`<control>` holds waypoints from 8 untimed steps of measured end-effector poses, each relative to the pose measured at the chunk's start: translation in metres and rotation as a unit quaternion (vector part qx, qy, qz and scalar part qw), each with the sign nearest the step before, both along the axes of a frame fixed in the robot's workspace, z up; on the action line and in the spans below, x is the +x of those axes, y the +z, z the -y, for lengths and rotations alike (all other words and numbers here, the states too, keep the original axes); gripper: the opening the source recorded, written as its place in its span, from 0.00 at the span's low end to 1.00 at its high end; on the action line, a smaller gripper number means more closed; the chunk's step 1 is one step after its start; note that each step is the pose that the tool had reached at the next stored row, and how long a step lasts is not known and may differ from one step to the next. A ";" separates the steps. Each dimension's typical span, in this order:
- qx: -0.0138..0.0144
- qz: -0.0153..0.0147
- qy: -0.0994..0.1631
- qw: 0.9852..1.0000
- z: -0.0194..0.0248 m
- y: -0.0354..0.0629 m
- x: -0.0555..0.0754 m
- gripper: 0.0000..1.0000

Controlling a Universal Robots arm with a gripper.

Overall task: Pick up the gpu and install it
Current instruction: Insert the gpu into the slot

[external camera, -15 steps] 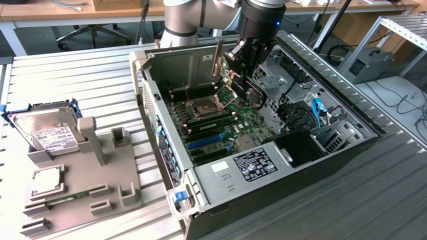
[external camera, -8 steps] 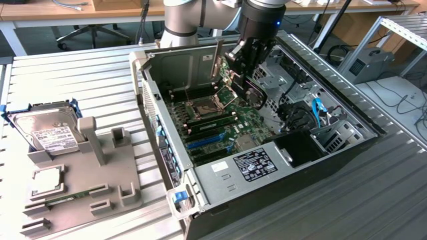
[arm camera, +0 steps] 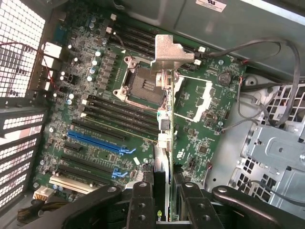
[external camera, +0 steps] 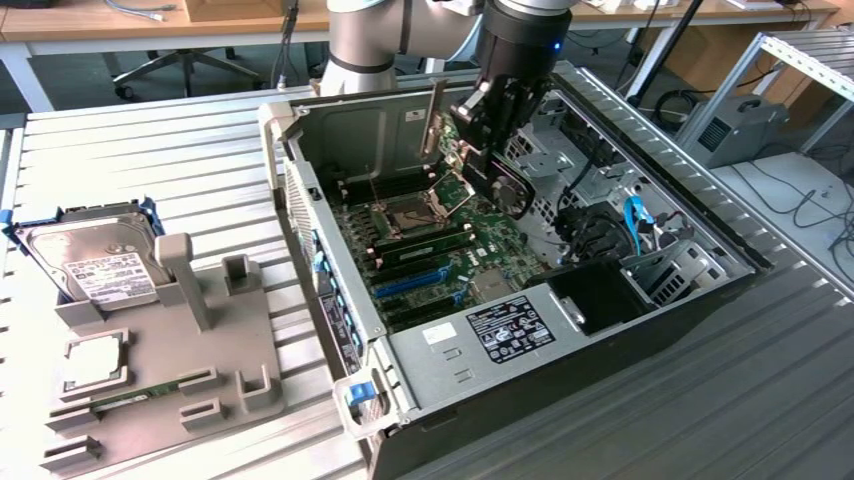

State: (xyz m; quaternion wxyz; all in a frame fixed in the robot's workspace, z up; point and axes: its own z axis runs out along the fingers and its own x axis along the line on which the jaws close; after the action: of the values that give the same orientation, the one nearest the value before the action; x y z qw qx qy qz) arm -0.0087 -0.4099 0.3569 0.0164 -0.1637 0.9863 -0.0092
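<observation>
The gpu (external camera: 505, 182) hangs edge-down inside the open computer case (external camera: 441, 380), above the motherboard (external camera: 427, 245). Its black round fan shroud faces the exterior view's right and its long silver bracket (external camera: 434, 118) stands upright toward the case's rear wall. My gripper (external camera: 497, 122) is shut on the card's upper edge. From the wrist view the gpu (arm camera: 164, 126) appears edge-on between my fingers (arm camera: 143, 202), with the bracket (arm camera: 169, 51) at its far end. It hovers over the CPU socket area, beside the blue expansion slots (arm camera: 97, 142).
A grey parts fixture (external camera: 167, 345) on the table at the exterior view's left holds a silver hard drive (external camera: 94, 262) and a green memory stick (external camera: 134, 392). Cables (arm camera: 267, 86) and a metal drive cage (arm camera: 271, 152) crowd the case beside the motherboard.
</observation>
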 end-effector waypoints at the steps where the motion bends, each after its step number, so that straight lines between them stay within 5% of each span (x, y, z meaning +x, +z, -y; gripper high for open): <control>1: 0.000 0.000 0.001 1.000 0.0000 0.0000 0.000 0.26; 8: 0.000 0.000 0.008 1.000 0.0000 0.0000 0.000 0.26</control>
State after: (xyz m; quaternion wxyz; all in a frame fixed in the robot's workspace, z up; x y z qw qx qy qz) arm -0.0087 -0.4099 0.3569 0.0165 -0.1712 0.9851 -0.0091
